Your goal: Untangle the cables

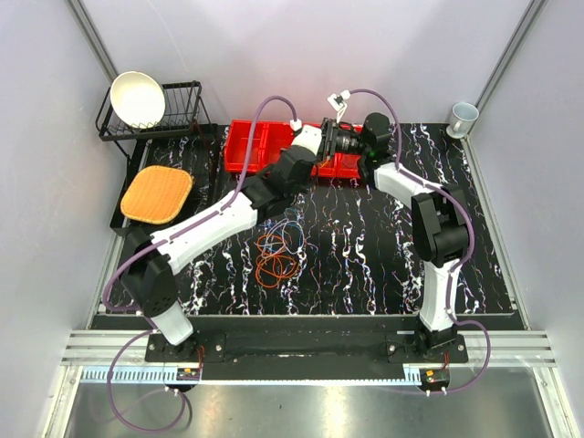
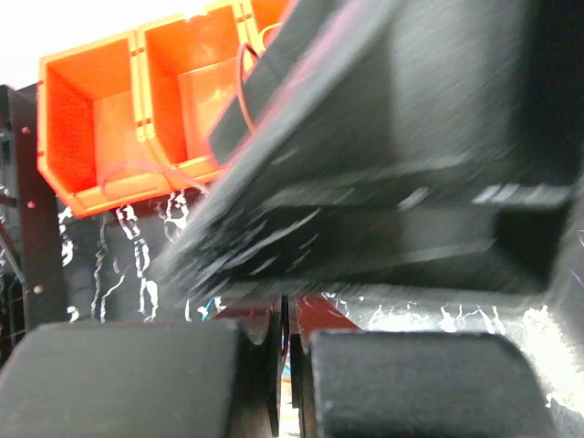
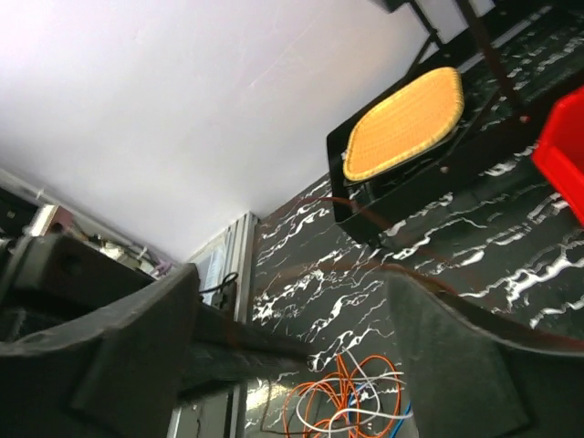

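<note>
Overhead, red bins (image 1: 246,146) line the back of the marbled table (image 1: 365,265), with a dish rack (image 1: 182,100), white bowl (image 1: 138,99) and orange mat (image 1: 157,193) to their left. The left arm (image 1: 219,219) and right arm (image 1: 438,228) meet above the bins. The cables (image 1: 276,254), a loose tangle of orange, blue and white loops, lie mid-table, well apart from that meeting point. From the left wrist, the left gripper (image 2: 285,356) is clamped closed, and a blurred black body (image 2: 392,164) blocks most of the view; whether a strand is nipped is unclear. From the right wrist, the right gripper (image 3: 292,338) gapes wide, with the tangle below it.

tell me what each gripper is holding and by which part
Right gripper open, holding nothing. Left gripper shut; whether it pinches one of the cables cannot be told.
</note>
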Available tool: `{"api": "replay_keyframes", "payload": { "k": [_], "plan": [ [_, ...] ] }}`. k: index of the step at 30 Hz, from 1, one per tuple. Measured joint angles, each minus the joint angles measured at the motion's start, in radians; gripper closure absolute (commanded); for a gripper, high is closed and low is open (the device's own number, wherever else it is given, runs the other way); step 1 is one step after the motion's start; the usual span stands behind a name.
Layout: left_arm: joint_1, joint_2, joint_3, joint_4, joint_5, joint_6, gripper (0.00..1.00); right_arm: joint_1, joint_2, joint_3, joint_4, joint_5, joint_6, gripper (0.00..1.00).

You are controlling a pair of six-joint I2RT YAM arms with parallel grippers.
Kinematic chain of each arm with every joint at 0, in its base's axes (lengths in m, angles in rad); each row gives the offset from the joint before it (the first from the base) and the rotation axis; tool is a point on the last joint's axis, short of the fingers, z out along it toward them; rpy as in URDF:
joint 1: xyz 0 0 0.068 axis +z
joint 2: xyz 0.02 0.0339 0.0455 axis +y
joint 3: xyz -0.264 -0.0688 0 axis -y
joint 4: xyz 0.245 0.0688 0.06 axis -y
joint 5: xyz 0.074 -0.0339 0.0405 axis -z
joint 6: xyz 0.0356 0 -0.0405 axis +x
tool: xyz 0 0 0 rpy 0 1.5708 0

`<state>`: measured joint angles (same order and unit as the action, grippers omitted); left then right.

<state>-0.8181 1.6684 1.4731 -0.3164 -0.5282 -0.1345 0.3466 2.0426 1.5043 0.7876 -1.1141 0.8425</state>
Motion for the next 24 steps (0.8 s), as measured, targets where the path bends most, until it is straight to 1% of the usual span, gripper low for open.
{"api": "replay_keyframes", "payload": {
  "k": [2, 5, 11, 16, 20, 24],
  "plan": [
    [0.002, -0.013, 0.014, -0.040, -0.005, 0.002, 1.00, -0.018, 0.005, -0.004, 0.000, 0.013, 0.010, 0.08],
    [0.006, -0.025, 0.089, -0.117, -0.008, 0.007, 1.00, -0.047, 0.005, -0.009, 0.004, 0.033, 0.024, 0.07],
    [0.007, -0.053, 0.394, -0.280, -0.001, 0.006, 1.00, -0.106, 0.026, -0.014, 0.011, 0.085, 0.056, 0.06],
    [0.007, -0.109, 0.610, -0.364, 0.027, -0.002, 1.00, -0.114, 0.051, -0.015, -0.010, 0.127, 0.063, 0.06],
    [0.007, -0.151, 0.693, -0.378, 0.036, 0.005, 1.00, -0.117, 0.052, -0.018, -0.042, 0.164, 0.054, 0.06],
    [0.010, -0.159, 0.711, -0.369, 0.030, 0.030, 1.00, -0.132, 0.052, -0.029, -0.079, 0.224, 0.044, 0.06]
  ]
}}
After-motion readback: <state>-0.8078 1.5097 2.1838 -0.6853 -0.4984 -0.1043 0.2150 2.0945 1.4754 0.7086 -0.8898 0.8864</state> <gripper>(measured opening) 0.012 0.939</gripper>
